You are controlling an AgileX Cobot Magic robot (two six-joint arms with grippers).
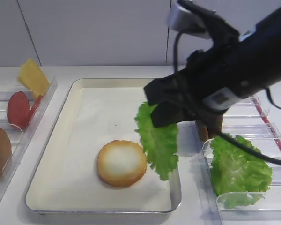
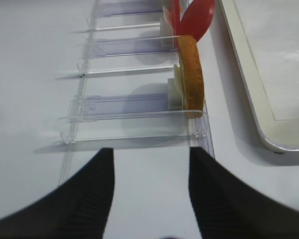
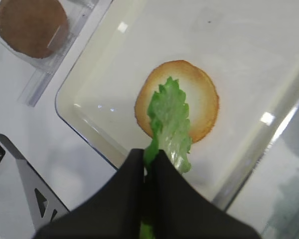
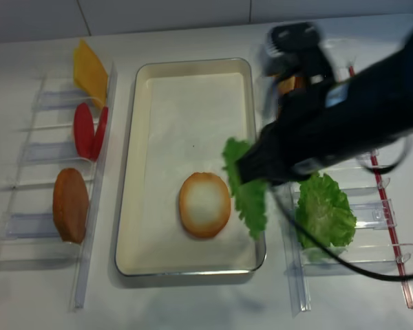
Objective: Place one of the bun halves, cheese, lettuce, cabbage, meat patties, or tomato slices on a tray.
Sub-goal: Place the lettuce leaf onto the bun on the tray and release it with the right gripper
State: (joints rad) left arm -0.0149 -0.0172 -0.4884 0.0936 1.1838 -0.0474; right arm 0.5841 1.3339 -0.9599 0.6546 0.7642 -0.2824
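My right gripper (image 3: 149, 154) is shut on the top edge of the lettuce (image 3: 170, 119). The frilly green leaf (image 1: 158, 140) hangs down over the right side of the silver tray (image 1: 98, 117), and its lower end is level with the tray's right rim. One bun half (image 1: 122, 162) lies pale face up on the tray's paper, just left of the leaf. In the right wrist view the leaf overlaps the bun half (image 3: 202, 94). Off to the left, my left gripper (image 2: 150, 164) is open and empty above the white table, short of a clear bin.
Clear bins left of the tray hold a yellow cheese slice (image 1: 33, 77), red tomato slices (image 1: 18, 108) and a bun half on edge (image 2: 191, 74). A heap of green leaves (image 1: 239, 171) fills a clear bin right of the tray.
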